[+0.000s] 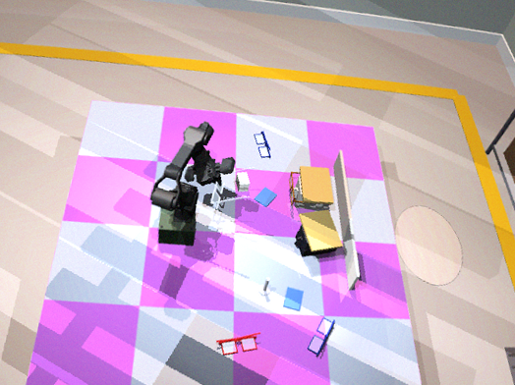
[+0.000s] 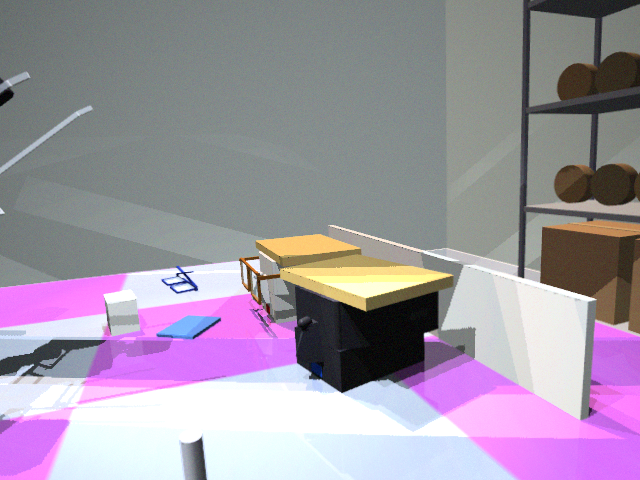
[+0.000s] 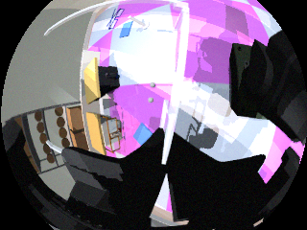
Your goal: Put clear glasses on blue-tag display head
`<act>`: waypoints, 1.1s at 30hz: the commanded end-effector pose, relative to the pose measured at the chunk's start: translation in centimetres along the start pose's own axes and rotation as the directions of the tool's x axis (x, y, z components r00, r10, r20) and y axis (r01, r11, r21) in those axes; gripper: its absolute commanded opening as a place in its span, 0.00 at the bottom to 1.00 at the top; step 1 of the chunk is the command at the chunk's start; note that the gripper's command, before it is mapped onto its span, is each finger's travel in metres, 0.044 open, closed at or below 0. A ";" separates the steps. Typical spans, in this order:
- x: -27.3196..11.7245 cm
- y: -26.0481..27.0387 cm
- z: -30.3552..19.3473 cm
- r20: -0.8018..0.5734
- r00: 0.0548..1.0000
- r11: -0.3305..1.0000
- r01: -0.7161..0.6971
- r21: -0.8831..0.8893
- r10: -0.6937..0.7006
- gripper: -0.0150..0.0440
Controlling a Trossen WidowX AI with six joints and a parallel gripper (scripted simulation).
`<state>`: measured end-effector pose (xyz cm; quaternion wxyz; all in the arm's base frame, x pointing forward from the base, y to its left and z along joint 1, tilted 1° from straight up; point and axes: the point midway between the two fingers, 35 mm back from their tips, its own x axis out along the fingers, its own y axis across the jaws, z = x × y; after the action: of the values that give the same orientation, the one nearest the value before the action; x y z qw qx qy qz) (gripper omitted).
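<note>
My gripper (image 1: pixel 218 184) (image 3: pixel 163 133) is shut on the clear glasses (image 1: pixel 232 200) (image 2: pixel 46 138) (image 3: pixel 182 57) and holds them in the air near the arm's base. Their temples reach out toward the heads; one shows as a long pale bar in the exterior view. The head with the blue tag (image 2: pixel 382 330) (image 3: pixel 108 79) is black, with a yellow board on top; the blue tag (image 2: pixel 316 368) is low on its front. The glasses are well apart from it. The other head (image 2: pixel 282 304) is white, wears orange glasses (image 1: pixel 292 186) (image 2: pixel 258 286) and has a similar board.
An upright pale panel (image 1: pixel 346 216) (image 2: pixel 527 330) stands behind both heads. A white block (image 1: pixel 242 181) (image 2: pixel 122 311) and a blue pad (image 1: pixel 265 196) (image 2: pixel 189 326) lie before them. A small post (image 1: pixel 266 285) (image 2: pixel 193 457), another blue pad (image 1: pixel 293 298), red glasses (image 1: pixel 236 339) and two blue pairs are also on the table.
</note>
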<state>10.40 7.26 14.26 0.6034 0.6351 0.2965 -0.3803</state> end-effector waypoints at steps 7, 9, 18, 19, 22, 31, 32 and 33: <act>0.6 0.5 -0.4 0.057 0.997 0.997 0.059 -0.056 -0.056 0.25; 0.9 0.6 -0.5 0.071 0.995 0.995 0.077 -0.070 -0.072 0.25; 2.0 1.5 -0.8 0.123 0.981 0.979 0.163 -0.125 -0.148 0.25; 2.2 1.6 -0.8 0.128 0.979 0.976 0.173 -0.130 -0.157 0.25; 2.6 1.9 -0.9 0.140 0.973 0.968 0.203 -0.146 -0.183 0.25; 4.2 3.1 -0.9 0.163 0.952 0.938 0.289 -0.189 -0.261 0.25; 4.4 3.2 -0.8 0.165 0.949 0.935 0.299 -0.193 -0.269 0.25; 4.5 3.4 -0.8 0.166 0.946 0.931 0.308 -0.198 -0.278 0.25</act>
<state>15.07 7.43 12.45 0.6273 0.4959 0.3745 -0.4694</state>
